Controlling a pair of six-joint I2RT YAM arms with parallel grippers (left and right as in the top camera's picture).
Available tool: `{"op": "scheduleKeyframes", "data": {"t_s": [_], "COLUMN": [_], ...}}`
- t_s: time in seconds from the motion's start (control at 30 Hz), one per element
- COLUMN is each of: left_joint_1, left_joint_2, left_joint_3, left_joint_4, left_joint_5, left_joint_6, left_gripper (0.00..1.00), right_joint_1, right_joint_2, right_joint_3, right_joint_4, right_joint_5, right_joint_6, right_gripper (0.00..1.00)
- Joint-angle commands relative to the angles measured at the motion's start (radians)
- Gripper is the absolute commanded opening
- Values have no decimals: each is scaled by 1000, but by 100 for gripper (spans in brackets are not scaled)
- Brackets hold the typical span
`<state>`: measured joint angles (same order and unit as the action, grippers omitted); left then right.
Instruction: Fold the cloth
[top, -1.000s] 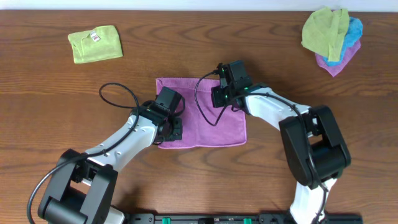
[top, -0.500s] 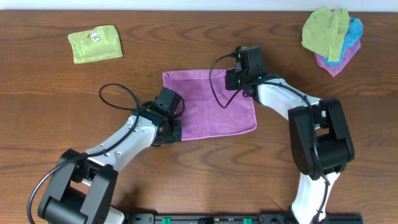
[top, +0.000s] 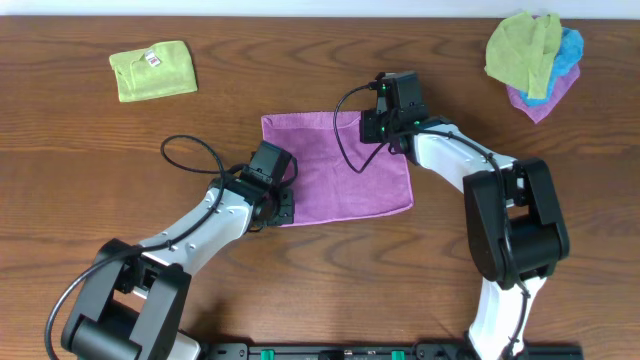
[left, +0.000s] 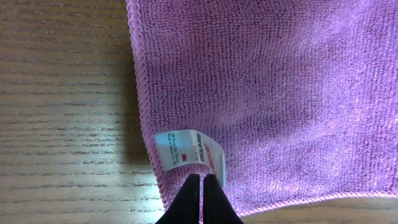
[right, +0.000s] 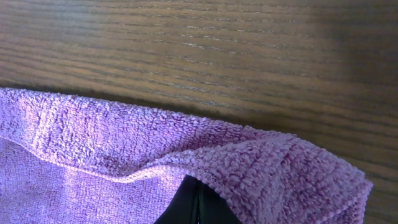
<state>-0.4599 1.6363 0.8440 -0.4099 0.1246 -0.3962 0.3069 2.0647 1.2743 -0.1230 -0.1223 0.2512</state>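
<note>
The cloth (top: 340, 170) is spread flat at the middle of the table (top: 100, 170). Bare wood is left on every side of it. A folded green cloth (top: 153, 70) is seen well apart at the far left, and a pile of cloths (top: 533, 58) well apart at the far right. The purple cloth's left hem is angled slightly, so its near-left corner sits further right than its far-left corner. Its right and near hems are straight and partly covered by the grippers.

The left gripper (top: 283, 208) is placed at the near-left corner. In the left wrist view its fingertips (left: 193, 186) are pressed together with only a thin dark line between them. They are set on the fabric just inside the near hem, touching the lower edge of a white label (left: 186, 149). No fabric is seen raised between them, so a hold cannot be confirmed. The left hem lies just to the left of the tips, and open wood lies beyond it.

The right gripper (top: 383, 132) is placed at the far-right corner. In the right wrist view its fingers (right: 186, 202) are closed tight. The far hem of the cloth is lifted into a small ridge that is drawn down over the tips, so the edge is pinched there. Only bare table is shown beyond that hem.
</note>
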Motion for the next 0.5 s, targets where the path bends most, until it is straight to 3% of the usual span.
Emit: {"op": "scheduleKeyframes", "data": {"t_s": [0.0, 0.47], "left_joint_1": [1, 1], "left_joint_2": [13, 34], "left_joint_3": [1, -2], "left_joint_4": [0, 50], "left_joint_5": [-1, -49], "left_joint_6": [-9, -9], "left_gripper": [6, 6], "right_joint_1": [10, 10], "right_joint_2": [11, 11], "right_joint_3": [16, 16], "right_joint_4": [-2, 16], "right_joint_5": [-9, -9], "right_joint_6": [-2, -2], "right_gripper": [2, 2]}}
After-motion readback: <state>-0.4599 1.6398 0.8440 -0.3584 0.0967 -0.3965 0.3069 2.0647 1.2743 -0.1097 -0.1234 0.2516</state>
